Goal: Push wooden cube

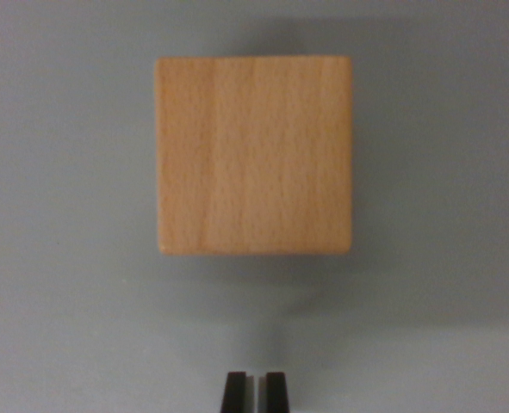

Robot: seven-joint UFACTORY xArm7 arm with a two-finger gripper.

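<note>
1. Wooden cube (pixel 253 155) sits in the upper middle of the wrist view, square-on, pale grain running vertically.
2. It rests on a plain grey surface (pixel 65 327), with a soft shadow around its edges.
3. Gripper (pixel 255 391) at the bottom edge, only dark fingertips visible, pressed nearly together with a thin slit between, holding nothing.
4. Gripper is below the cube in view, apart from it, roughly in line with its centre.

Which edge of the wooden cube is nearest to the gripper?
The bottom edge of the wooden cube in the wrist view. It faces the gripper, whose dark fingertips show at the bottom of the picture, apart from the cube; the other three edges lie farther up.
</note>
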